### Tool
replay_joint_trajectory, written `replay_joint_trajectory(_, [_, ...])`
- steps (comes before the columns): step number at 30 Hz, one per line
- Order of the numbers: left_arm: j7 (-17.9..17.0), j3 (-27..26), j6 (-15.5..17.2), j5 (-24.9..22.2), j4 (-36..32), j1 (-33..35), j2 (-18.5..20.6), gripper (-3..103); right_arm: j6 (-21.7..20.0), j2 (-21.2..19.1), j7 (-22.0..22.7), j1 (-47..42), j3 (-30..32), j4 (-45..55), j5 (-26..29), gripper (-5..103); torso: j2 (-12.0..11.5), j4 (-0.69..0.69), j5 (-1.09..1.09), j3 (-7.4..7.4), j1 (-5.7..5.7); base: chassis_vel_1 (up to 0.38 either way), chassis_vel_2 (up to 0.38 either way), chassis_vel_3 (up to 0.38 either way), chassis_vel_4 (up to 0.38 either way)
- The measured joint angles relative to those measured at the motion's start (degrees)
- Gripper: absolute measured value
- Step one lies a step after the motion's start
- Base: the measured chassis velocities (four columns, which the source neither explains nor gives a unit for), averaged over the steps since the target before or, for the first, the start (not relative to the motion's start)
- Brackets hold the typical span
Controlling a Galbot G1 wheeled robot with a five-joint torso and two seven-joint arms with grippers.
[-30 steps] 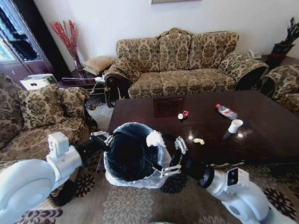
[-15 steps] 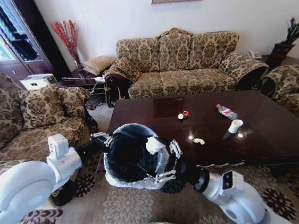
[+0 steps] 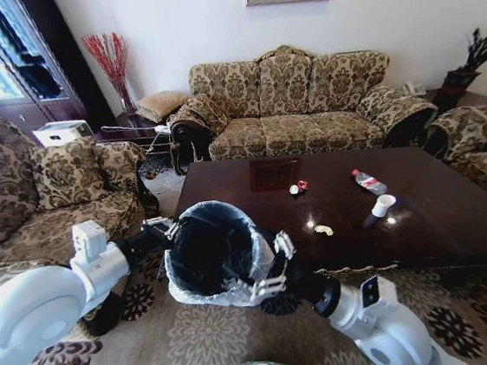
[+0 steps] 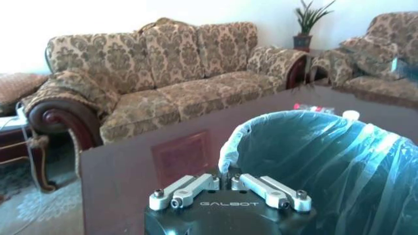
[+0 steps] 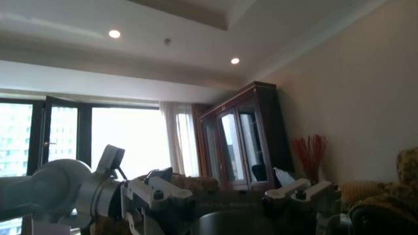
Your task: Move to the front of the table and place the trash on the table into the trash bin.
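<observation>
The trash bin (image 3: 212, 254), a round dark bin lined with a thin translucent bag, sits off the near left corner of the table (image 3: 439, 214), held by the left gripper alone. The left gripper (image 3: 163, 228) is pinched together on the bag-covered rim at the bin's left side. The right gripper (image 3: 265, 267) stands at the bin's right rim with its fingers spread apart and nothing between them.

On the table lie a red-white wrapper (image 3: 298, 187), a yellowish scrap (image 3: 323, 230), a paper cup (image 3: 384, 205) and a plastic bottle (image 3: 368, 181), all well apart from the bin.

The bin is probably light and stiff, but its liner is slack and slippery, so a grip should take in the rim itself. The bottle and cup look light and crushable, and are best taken across their middle; the flat scraps offer little to seize.
</observation>
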Motion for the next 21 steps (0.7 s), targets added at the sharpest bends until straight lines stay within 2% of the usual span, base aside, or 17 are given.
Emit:
replay_joint_trajectory(5, [0.06,-1.43,-0.23,2.9,1.36,2.64,-1.5,4,1.25,0.78,2.15,-0.37,3.52,-1.02,-0.93,100,0.0,0.0,0.0,0.0,0.0,0.0,0.0,0.0,0.0])
replay_joint_trajectory(7, [-1.74,-2.29,-0.23,3.67,6.16,1.79,-1.72,4,2.6,2.13,5.71,-1.36,5.2,-3.24,-4.49,100,0.0,-0.02,0.01,0.0,0.0,0.0,0.0,0.0,0.0])
replay_joint_trajectory(8, [-1.74,-2.29,-0.23,3.67,6.16,1.79,-1.72,4,2.6,2.13,5.71,-1.36,5.2,-3.24,-4.49,100,0.0,-0.02,0.01,0.0,0.0,0.0,0.0,0.0,0.0])
replay_joint_trajectory(10, [-2.67,-2.1,-0.61,3.49,9.21,0.12,-1.55,4,2.07,2.91,9.44,-1.84,5.67,-4.49,-6.66,100,0.0,0.0,-0.01,0.0,0.0,0.0,0.0,0.0,0.0])
replay_joint_trajectory(11, [-3.94,-1.55,-1.28,3.03,11.59,-1.43,-1.17,4,0.45,3.47,12.27,-2.28,6.11,-5.45,-7.34,100,0.0,0.0,-0.01,0.0,0.0,0.0,0.0,0.0,0.0])
replay_joint_trajectory(14, [-5.45,-0.78,-2.22,1.84,14.1,-3.26,-0.46,4,-0.67,3.95,14.4,-2.5,6.27,-7.53,-7.33,100,0.0,-0.02,-0.01,0.0,0.01,0.0,0.0,0.0,0.0])
replay_joint_trajectory(21, [-5.84,0.45,-2.99,1.13,15.03,-4.76,0.67,4,-0.4,4.79,14.69,0.48,4.12,-13.29,-7.51,100,0.0,-0.01,0.01,0.01,0.0,0.0,0.0,0.0,0.0])
